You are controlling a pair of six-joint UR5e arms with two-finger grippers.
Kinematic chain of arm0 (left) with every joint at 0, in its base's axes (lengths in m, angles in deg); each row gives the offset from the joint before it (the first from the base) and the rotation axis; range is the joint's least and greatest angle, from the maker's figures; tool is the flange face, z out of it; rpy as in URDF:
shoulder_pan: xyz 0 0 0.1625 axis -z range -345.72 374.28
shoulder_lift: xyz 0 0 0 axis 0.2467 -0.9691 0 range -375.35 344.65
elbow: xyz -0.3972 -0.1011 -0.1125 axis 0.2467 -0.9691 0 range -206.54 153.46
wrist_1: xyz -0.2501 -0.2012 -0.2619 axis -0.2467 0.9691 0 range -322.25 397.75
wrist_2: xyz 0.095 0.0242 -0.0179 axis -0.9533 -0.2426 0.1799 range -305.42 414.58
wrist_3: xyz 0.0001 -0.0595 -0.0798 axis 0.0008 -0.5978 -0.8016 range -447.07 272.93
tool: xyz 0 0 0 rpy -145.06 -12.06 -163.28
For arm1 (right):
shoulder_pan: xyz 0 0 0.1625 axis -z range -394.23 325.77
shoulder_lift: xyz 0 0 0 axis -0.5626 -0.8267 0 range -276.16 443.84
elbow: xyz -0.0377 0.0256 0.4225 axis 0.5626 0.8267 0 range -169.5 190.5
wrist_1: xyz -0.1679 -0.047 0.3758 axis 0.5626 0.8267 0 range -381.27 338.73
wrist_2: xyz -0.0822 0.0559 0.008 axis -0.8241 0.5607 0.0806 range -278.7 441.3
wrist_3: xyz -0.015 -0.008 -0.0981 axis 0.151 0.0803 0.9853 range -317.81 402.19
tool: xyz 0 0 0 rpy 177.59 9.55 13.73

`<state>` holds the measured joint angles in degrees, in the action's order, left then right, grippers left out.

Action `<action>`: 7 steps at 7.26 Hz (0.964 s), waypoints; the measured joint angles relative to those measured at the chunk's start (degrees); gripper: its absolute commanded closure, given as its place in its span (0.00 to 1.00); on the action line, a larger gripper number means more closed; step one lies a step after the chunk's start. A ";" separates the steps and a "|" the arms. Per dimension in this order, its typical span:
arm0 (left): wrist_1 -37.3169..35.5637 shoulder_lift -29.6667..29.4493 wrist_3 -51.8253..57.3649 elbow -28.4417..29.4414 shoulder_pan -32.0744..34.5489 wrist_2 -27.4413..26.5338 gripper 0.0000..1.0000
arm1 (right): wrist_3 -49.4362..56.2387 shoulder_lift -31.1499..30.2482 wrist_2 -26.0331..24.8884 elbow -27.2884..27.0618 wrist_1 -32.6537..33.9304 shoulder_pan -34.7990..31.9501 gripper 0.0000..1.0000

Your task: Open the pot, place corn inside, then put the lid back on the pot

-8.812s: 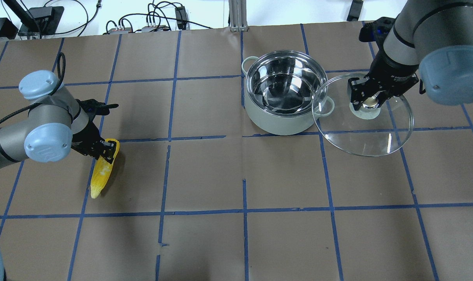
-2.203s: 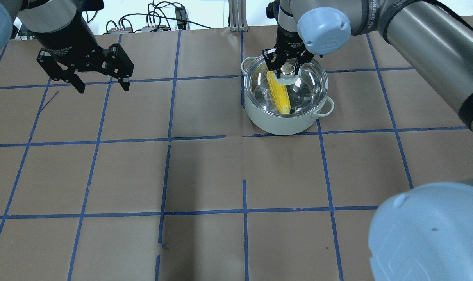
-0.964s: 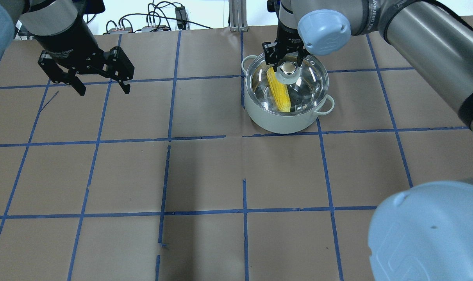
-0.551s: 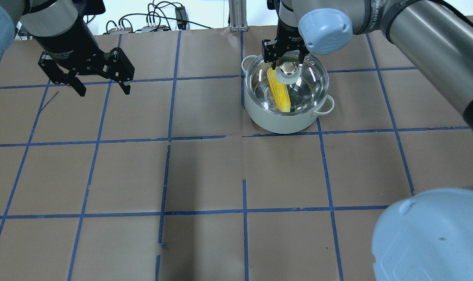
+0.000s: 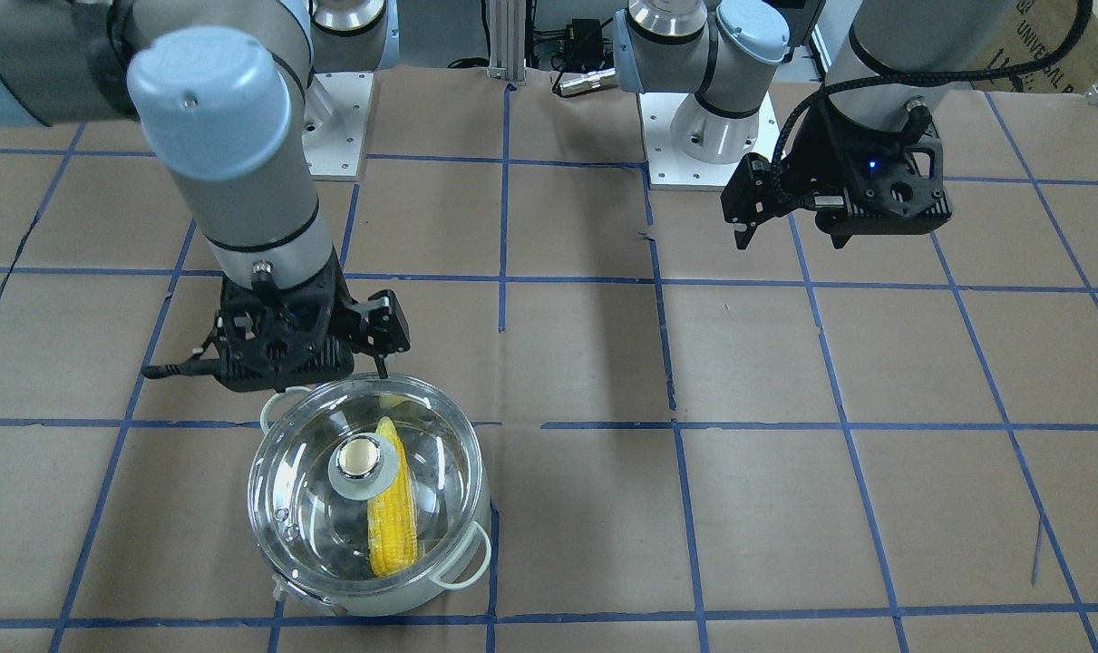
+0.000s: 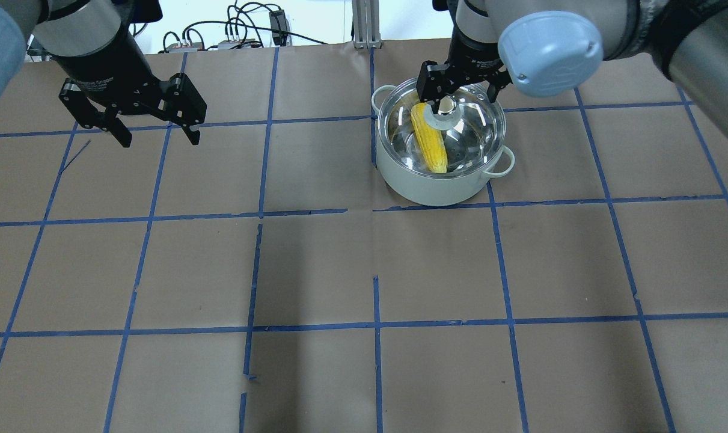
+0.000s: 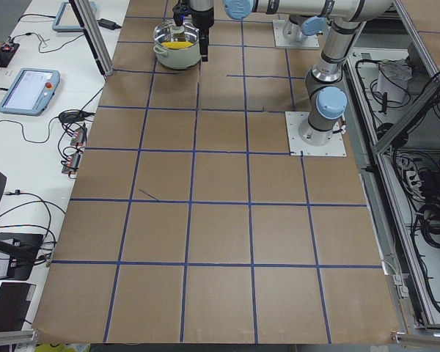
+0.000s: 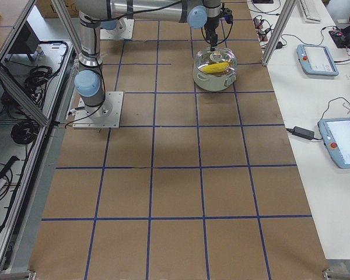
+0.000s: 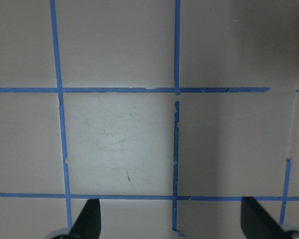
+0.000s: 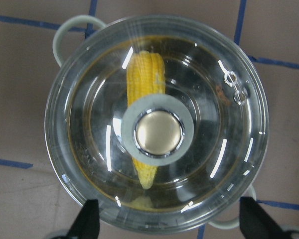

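The pot [image 6: 430, 189] stands on the table at the far right of centre. The clear glass lid [image 6: 478, 129] sits on it, its knob [image 6: 445, 108] up. The yellow corn [image 6: 430, 141] lies inside, visible through the glass. My right gripper [image 6: 457, 99] is open and empty, just above the knob, touching nothing. In the right wrist view the lid [image 10: 224, 149], knob [image 10: 158, 132] and corn [image 10: 145, 84] lie centred between the fingertips [image 10: 87, 221]. In the front view the pot [image 5: 394, 599] sits below the right gripper [image 5: 304, 367]. My left gripper [image 6: 158, 135] is open and empty, raised at the far left.
Brown paper with a blue tape grid [image 6: 376, 325] covers the table. Cables and a metal post [image 6: 364, 24] line the far edge. The left wrist view shows only bare paper under the left gripper [image 9: 170, 219]. Tablets [image 8: 343, 143] lie on a side bench.
Since a second ago my right gripper has risen off the lid knob and its arm has swung right. The lid stays on the pot. The left arm has not moved.
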<state>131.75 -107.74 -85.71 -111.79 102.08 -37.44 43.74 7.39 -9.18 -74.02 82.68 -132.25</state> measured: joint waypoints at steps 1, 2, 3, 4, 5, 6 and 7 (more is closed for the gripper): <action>-0.81 -0.05 -0.11 0.08 0.00 0.15 0.00 | 0.58 -3.13 0.13 -2.43 -1.42 0.52 0.00; -1.31 0.03 -0.18 0.09 0.00 0.44 0.00 | 0.96 -6.14 0.23 -5.35 -2.00 0.74 0.00; -1.50 0.14 -0.16 0.19 -0.01 0.62 0.00 | 1.19 -9.52 0.04 -8.68 -2.19 0.94 0.00; -1.43 0.17 -0.14 0.33 -0.05 0.67 0.00 | 1.29 -12.74 -0.34 -11.75 -2.17 1.20 0.00; -1.16 0.18 -0.19 0.56 -0.07 0.63 0.00 | 1.33 -14.77 -0.45 -13.58 -1.88 1.41 0.00; -0.77 0.22 -0.33 0.80 -0.07 0.81 0.00 | 1.34 -15.54 -0.47 -13.94 -1.68 1.73 0.00; -0.30 0.35 -0.34 0.85 -0.06 1.49 0.00 | 1.34 -15.86 -0.53 -13.60 -2.01 2.59 0.00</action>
<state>131.45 -107.39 -86.05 -110.94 102.03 -35.95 45.08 -8.46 -9.70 -87.62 80.68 -129.66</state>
